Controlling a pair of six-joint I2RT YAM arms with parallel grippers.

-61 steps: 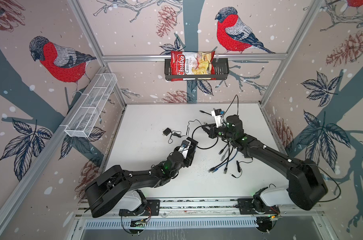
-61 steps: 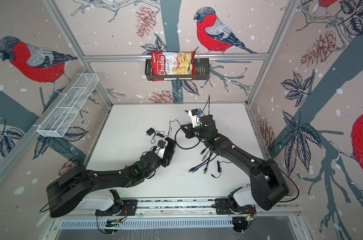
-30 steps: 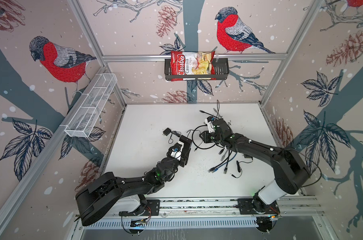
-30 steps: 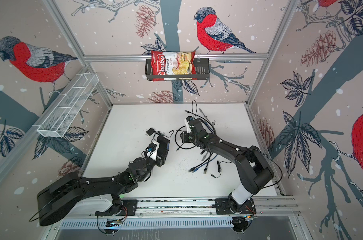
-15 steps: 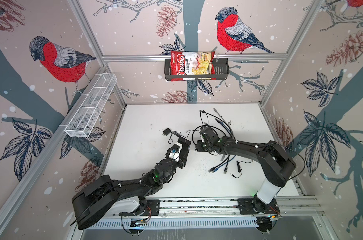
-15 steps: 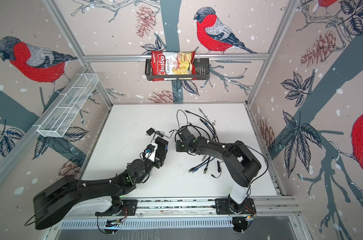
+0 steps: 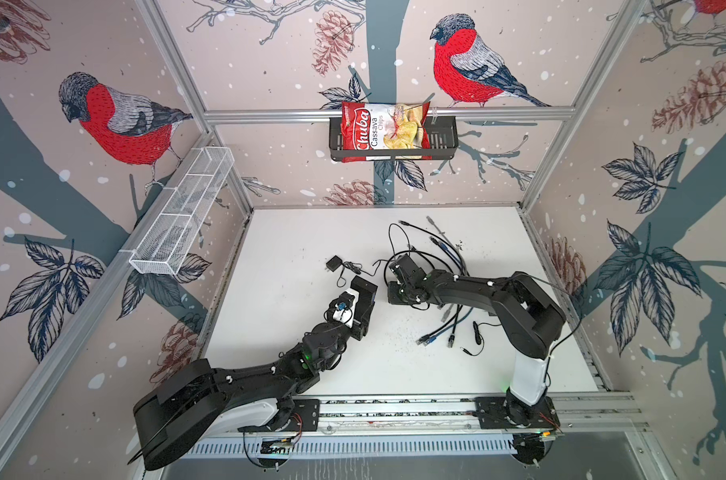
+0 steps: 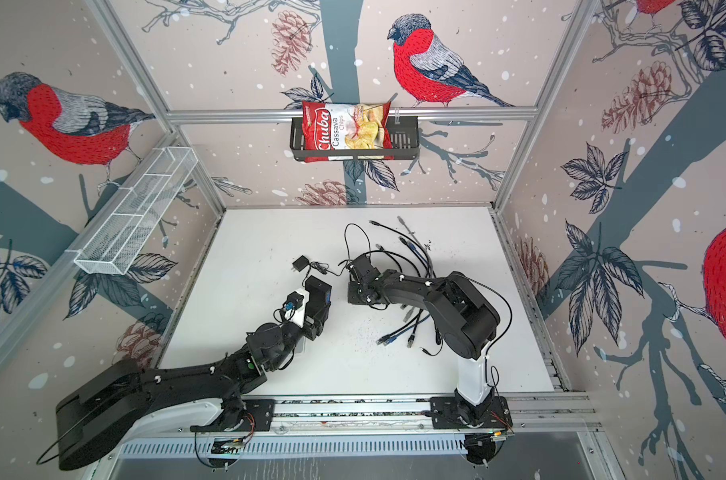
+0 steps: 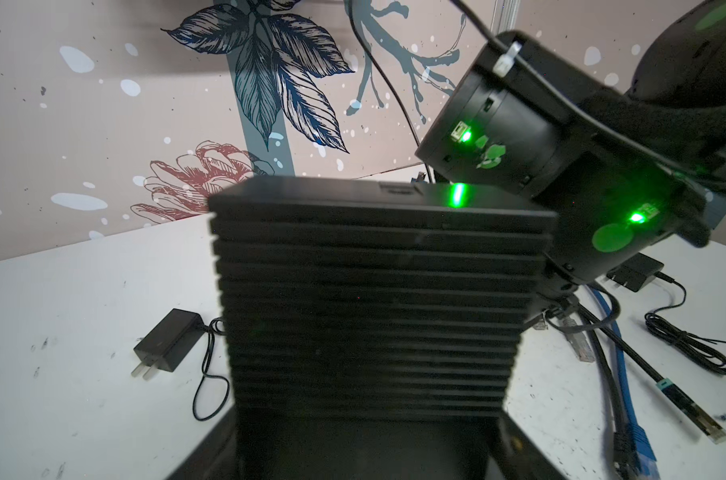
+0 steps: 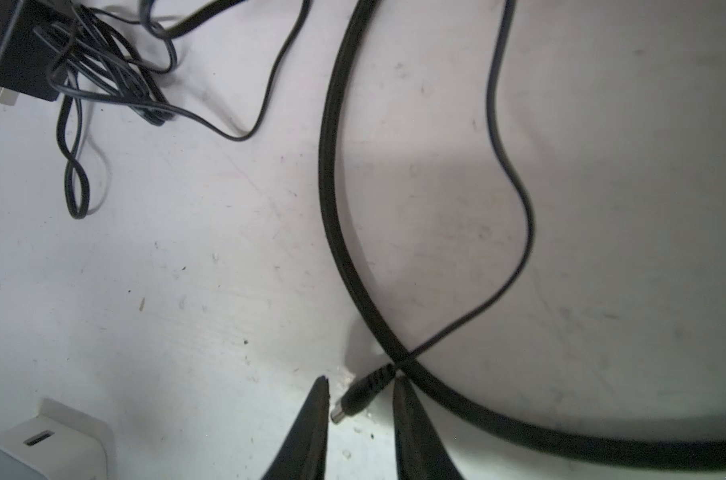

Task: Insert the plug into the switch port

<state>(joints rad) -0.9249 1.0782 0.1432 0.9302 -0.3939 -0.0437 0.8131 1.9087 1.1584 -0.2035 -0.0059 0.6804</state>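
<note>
The switch (image 9: 374, 291) is a ribbed black box that is held up above the table, and my left gripper (image 9: 363, 436) is shut on its lower end; in both top views it shows at the table's middle (image 7: 363, 291) (image 8: 317, 291). Its port does not show. The plug (image 10: 359, 395), a small black barrel plug on a thin black lead, lies on the white table. My right gripper (image 10: 361, 378) points down over it, narrowly open, one finger on each side of the plug. In a top view the right gripper (image 7: 394, 295) sits just right of the switch.
A black power adapter (image 7: 334, 264) with its coiled lead lies behind the switch. A thick black cable (image 10: 332, 208) crosses the plug's lead. Loose network cables (image 7: 444, 324) are spread under the right arm. A wire shelf (image 7: 182, 216) and a basket with a chips bag (image 7: 384, 131) hang on the walls.
My right arm has swung left and come down to the table beside the switch, dragging cables with it. The left arm has moved the switch a little left and up.
</note>
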